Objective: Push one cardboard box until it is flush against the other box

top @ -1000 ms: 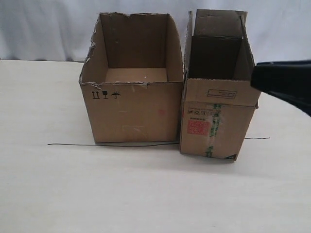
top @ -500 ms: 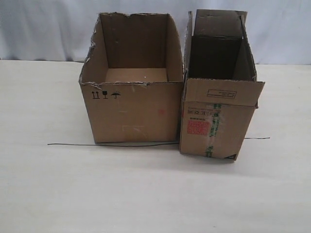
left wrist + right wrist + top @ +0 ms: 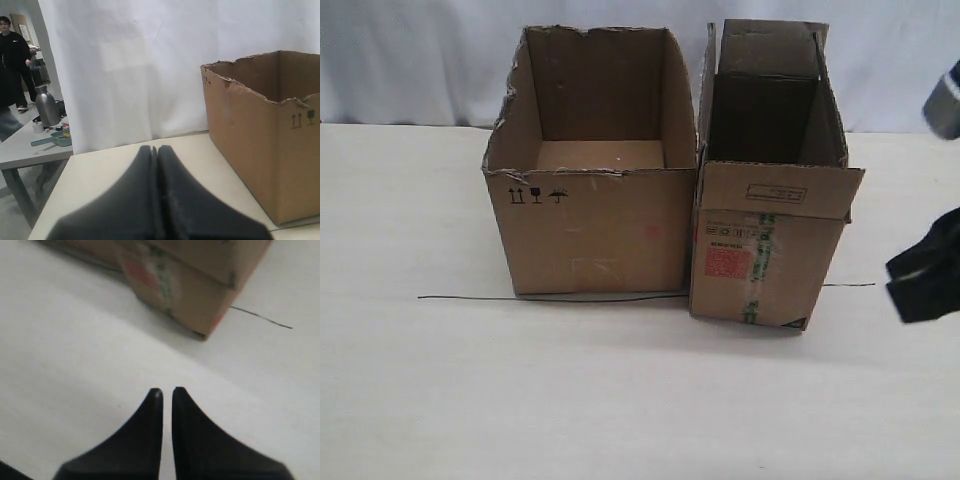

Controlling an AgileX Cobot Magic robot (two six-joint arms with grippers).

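Cardboard box (image 3: pixel 770 250) at 3 o'clock of other box (image 3: pixel 595 235), sides apparently touching, slightly skewed. Right gripper (image 3: pixel 166 391) clenched, empty, apart at 3 o'clock. Push judged nearly done; next: squaring nudge toward 9 o'clock.

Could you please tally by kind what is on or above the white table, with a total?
Boxes: 2 (cardboard box, other box)
Tools: 2 (left tool, right tool)
Thin dark line: 1
Total: 5
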